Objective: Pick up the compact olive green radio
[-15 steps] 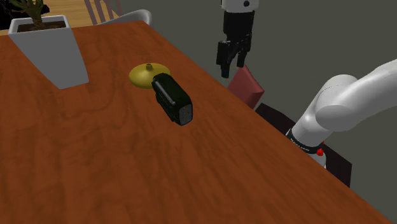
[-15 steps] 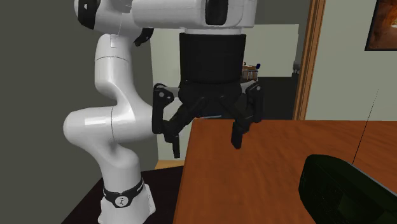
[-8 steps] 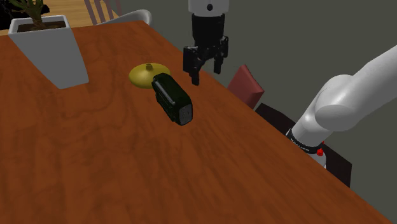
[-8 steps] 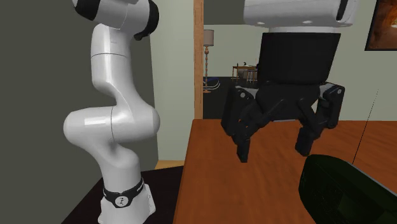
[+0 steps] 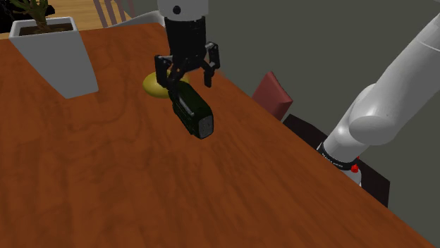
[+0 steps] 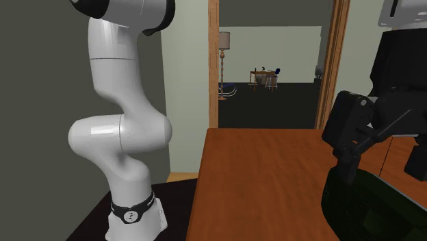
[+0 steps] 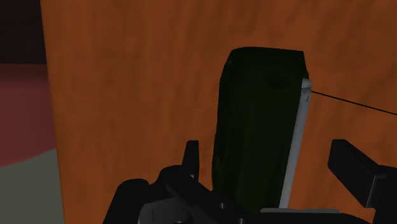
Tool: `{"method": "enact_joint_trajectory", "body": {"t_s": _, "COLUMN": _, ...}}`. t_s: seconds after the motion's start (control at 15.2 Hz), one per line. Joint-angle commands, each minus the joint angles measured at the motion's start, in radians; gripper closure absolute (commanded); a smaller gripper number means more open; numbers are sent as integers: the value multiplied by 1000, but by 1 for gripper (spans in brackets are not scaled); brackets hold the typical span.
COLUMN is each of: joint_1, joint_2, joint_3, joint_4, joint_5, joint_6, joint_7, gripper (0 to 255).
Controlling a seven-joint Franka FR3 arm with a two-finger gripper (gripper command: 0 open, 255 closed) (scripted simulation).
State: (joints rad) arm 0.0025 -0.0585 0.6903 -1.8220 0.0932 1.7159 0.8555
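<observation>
Pincer (image 5: 185,83) wide over the dark green radio (image 5: 192,109), near the surface (image 5: 106,169) edge.
Lower straight, flanking its long sides evenly, then close.

Wooden table (image 5: 106,176) (reddish) bears radio (image 5: 192,109), planter (image 5: 53,53), yellow dish (image 5: 152,84).

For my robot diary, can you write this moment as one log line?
radio: dark green, on brown table, not held | end effector: open, above it | stage: pre-grasp

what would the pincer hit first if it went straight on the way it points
Probably the dark green radio: the open pincer points down at it, fingers straddling it in the wrist view, though depth is unclear.
</observation>
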Motion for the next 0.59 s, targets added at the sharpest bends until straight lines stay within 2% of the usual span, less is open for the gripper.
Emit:
{"method": "enact_joint_trajectory", "body": {"t_s": 0.0, "joint_1": 4, "joint_2": 20, "joint_3": 7, "joint_4": -2, "joint_5": -14, "joint_6": 22, "joint_7": 20, "gripper": 0}}
{"method": "enact_joint_trajectory", "body": {"t_s": 0.46, "joint_1": 5, "joint_2": 26, "joint_3": 9, "joint_4": -72, "joint_5": -16, "joint_6": 96, "joint_7": 19, "gripper": 0}}
{"method": "enact_joint_trajectory", "body": {"t_s": 0.53, "joint_1": 6, "joint_2": 27, "joint_3": 10, "joint_4": -70, "joint_5": -17, "joint_6": 95, "joint_7": 20, "gripper": 255}}
